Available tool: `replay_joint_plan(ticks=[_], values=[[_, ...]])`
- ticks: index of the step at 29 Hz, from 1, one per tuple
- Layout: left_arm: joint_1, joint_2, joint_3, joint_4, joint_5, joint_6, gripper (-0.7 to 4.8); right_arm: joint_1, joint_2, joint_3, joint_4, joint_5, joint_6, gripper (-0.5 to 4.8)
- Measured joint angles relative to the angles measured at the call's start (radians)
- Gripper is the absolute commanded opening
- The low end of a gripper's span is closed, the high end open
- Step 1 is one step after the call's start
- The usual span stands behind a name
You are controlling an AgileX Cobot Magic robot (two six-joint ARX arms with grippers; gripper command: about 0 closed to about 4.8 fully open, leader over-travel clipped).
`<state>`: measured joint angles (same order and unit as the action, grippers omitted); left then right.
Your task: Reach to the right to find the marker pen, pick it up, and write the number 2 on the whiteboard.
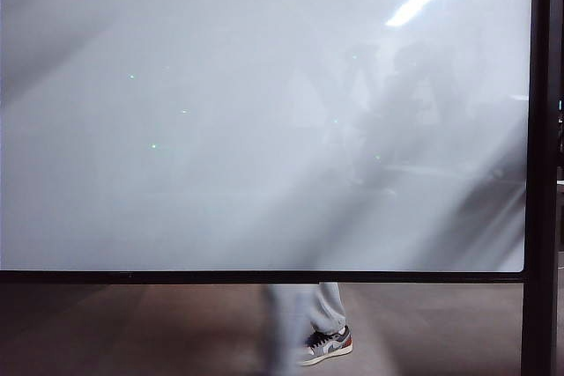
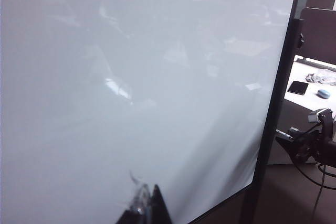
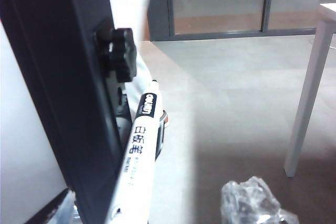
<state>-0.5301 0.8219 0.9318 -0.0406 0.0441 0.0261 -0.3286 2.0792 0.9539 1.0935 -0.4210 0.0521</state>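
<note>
The whiteboard [image 1: 247, 112] fills the exterior view, glossy and white, and no number 2 is in view on it. Neither gripper shows in that view. In the right wrist view the marker pen [image 3: 139, 145], white-barrelled with a black label, points away from the camera beside the board's dark post [image 3: 63, 77]. My right gripper [image 3: 157, 211] is open, with one wrapped finger [image 3: 252, 203] on each side of the pen's near end, apart from it. In the left wrist view my left gripper [image 2: 148, 205] points at the whiteboard [image 2: 131, 77], its tips together and holding nothing.
A black knob [image 3: 118, 53] sticks out of the post beside the pen. A white table leg [image 3: 310, 98] stands on the grey floor past the pen. The right arm [image 2: 315, 142] hangs beyond the post [image 2: 278, 103]. A person's leg and shoe [image 1: 326, 341] show under the board.
</note>
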Motion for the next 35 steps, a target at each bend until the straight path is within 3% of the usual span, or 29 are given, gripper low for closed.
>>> replay_joint_plan(ticks=[8,11,23,25,32,35], values=[[0.000,0.005,0.000,-0.001,0.000,0.000,-0.05,0.000,0.000,0.034,-0.007,-0.002,0.000,3.55],[0.000,0.005,0.000,-0.001,0.000,0.000,-0.05,0.000,0.008,0.039,-0.008,-0.002,0.000,3.02],[0.000,0.008,0.000,-0.001,0.000,0.000,-0.05,0.000,0.020,0.039,-0.001,-0.026,0.000,3.01],[0.000,0.010,0.000,-0.001,0.000,0.000,-0.05,0.000,0.020,0.039,0.000,-0.029,0.000,2.68],[0.000,0.010,0.000,-0.001,0.000,0.000,-0.05,0.000,0.020,0.039,0.004,-0.048,0.000,2.58],[0.000,0.010,0.000,-0.001,0.000,0.000,-0.05,0.000,0.020,0.039,0.008,-0.048,0.000,2.19]])
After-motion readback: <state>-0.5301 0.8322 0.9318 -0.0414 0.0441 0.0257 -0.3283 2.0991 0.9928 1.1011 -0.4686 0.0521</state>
